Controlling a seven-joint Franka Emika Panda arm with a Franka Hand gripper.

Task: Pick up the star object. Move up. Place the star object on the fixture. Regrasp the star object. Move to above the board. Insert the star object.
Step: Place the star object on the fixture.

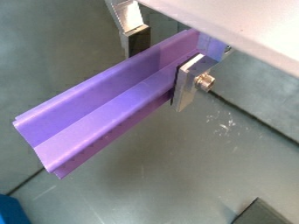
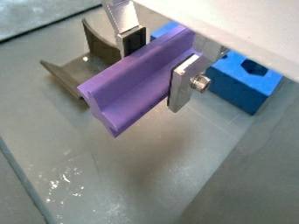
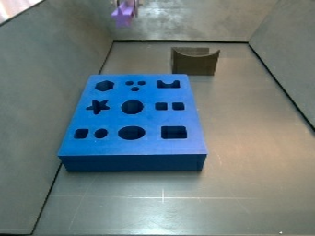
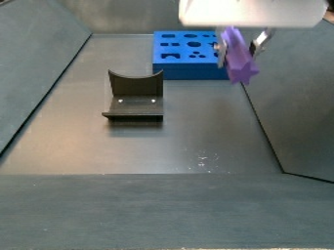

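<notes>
Star object [image 1: 100,109] held in the air, clamped crosswise between the gripper [image 2: 158,63] fingers; near finger plate [image 1: 190,83] pressed flat against its side, far finger [image 2: 124,28] behind it. Grip sits toward one end, so most of the prism sticks out past the fingers.

Landmark: fixture [image 4: 133,98]. In a side view the star object [image 4: 237,54] hangs above the floor, off to the side of the fixture and clear of it, near the board [image 4: 189,51]. In a wrist view the fixture [image 2: 84,61] lies beyond the prism's free end, with a corner of the board [image 2: 246,80] on the other side of the gripper. Other side view catches only a purple sliver [image 3: 124,9] at the frame edge, well apart from the fixture [image 3: 194,59] and board [image 3: 133,120].

Judgement: pick and lift look done; placing on the fixture comes next.

Risks:
- Off-centre grip; the long overhang could pivot in the pads during travel and arrive tilted.
- Ridged star sides may not seat squarely in the curved notch; the prism could roll or slip off on release.
- A low approach could knock the free end against the fixture wall.
</notes>
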